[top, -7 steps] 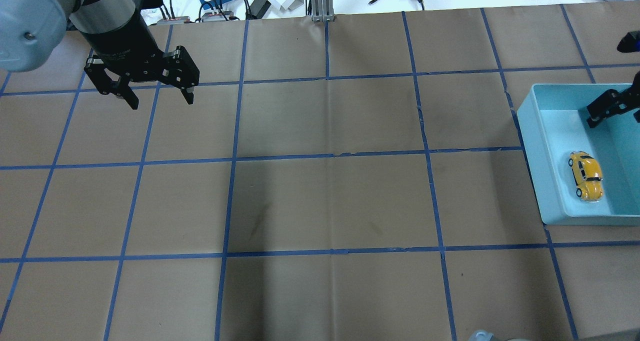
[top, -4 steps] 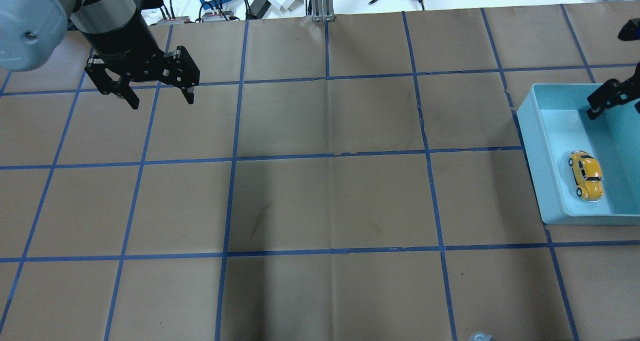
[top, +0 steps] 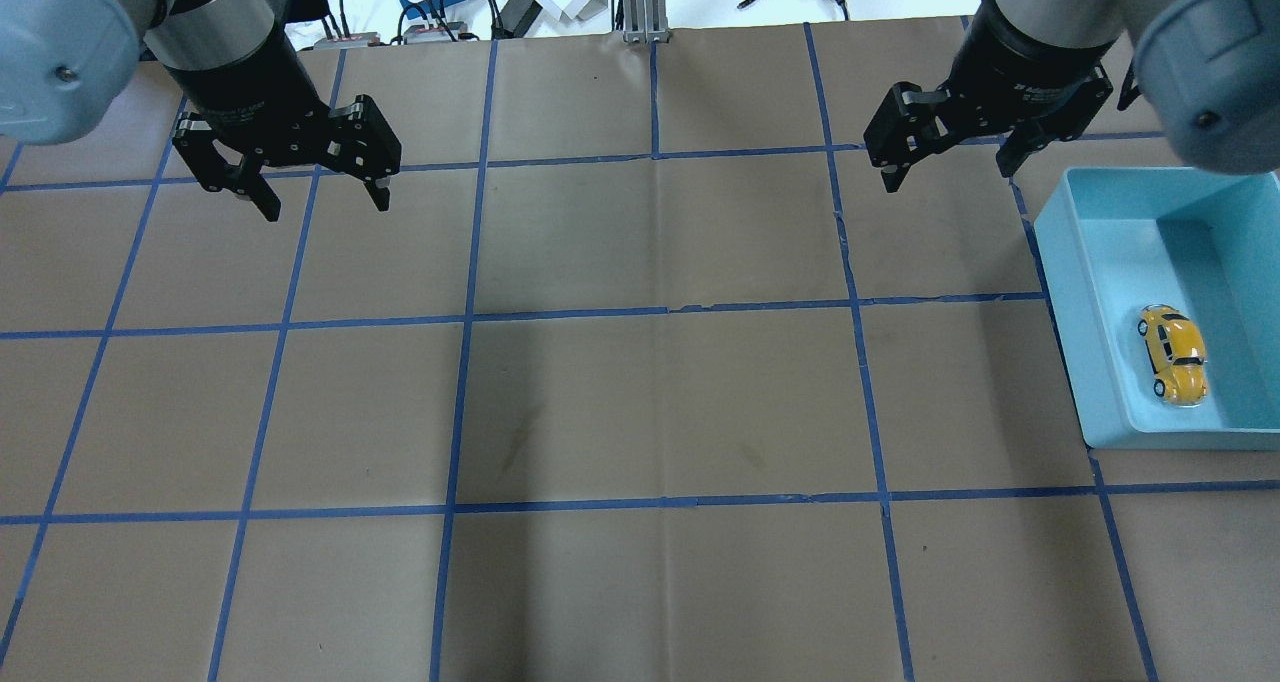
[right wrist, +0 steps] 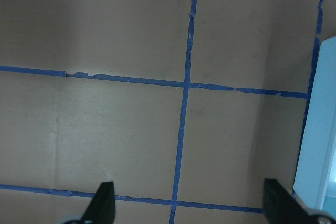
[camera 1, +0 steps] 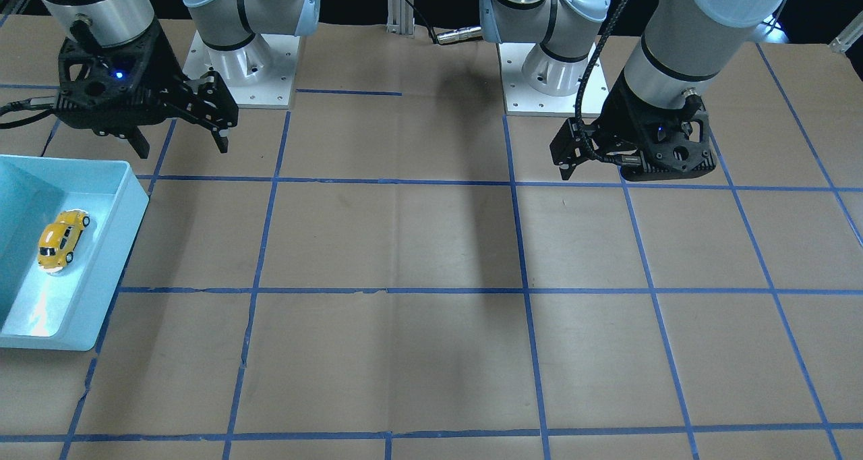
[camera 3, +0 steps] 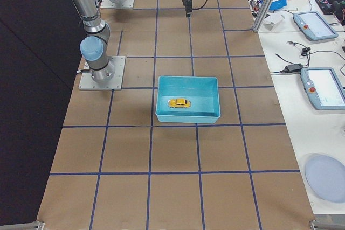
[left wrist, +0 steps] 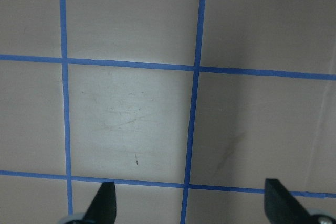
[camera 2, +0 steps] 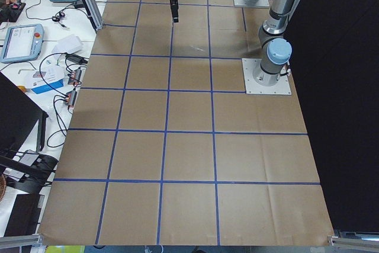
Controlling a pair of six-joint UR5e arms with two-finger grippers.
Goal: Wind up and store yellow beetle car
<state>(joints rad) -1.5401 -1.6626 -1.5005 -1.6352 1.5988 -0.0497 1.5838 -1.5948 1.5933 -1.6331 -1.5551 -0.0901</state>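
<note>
The yellow beetle car (top: 1172, 354) lies inside a light blue bin (top: 1062, 302) at the table's right side, near the bin's front wall. It also shows in the front-facing view (camera 1: 62, 239) and the exterior right view (camera 3: 178, 103). My right gripper (top: 947, 177) is open and empty, above the table just beyond the bin's far left corner. The bin's edge (right wrist: 320, 145) shows at the right of its wrist view. My left gripper (top: 324, 207) is open and empty, above the far left of the table, well away from the car.
Brown paper with a blue tape grid (top: 660, 312) covers the table. An aluminium post (top: 640, 2) stands at the far edge, with cables and boxes (top: 480, 2) on the white bench behind it. The arm bases (camera 1: 243, 55) sit at my side.
My right gripper has left the space over the bin and moved left and farther away, to beyond the bin's far left corner. The car and my left gripper have not moved.
</note>
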